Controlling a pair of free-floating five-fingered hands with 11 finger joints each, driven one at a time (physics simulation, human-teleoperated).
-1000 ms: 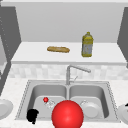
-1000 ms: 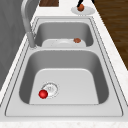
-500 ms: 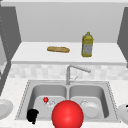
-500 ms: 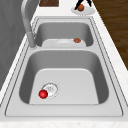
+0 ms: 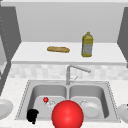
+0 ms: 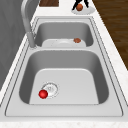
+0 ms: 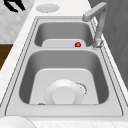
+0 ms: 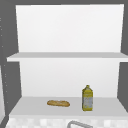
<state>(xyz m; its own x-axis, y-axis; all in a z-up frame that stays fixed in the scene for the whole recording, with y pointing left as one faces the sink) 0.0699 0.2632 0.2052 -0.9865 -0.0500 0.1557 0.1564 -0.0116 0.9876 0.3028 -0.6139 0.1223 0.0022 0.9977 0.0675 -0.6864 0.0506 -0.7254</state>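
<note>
Nearest the front camera, a large red sphere (image 5: 67, 115) sits at the sink's (image 5: 24, 96) front rim, with the left hand (image 5: 32, 115) beside it, fingers loosely spread and holding nothing. Neither has shifted over the last second. Further in, a small red ball (image 5: 45, 99) lies by the left basin's drain and a white plate (image 5: 91, 109) in the right basin. On the right counter, the right hand (image 6: 74, 6) is open round a brown ball (image 6: 79, 7) at the counter plate (image 6: 85, 11), not gripping it. Bread (image 5: 58, 49) and a bottle (image 5: 87, 44) stand on the shelf behind.

White shelf (image 5: 32, 53), bread loaf (image 5: 58, 49), yellow bottle (image 5: 87, 44) standing upright.
</note>
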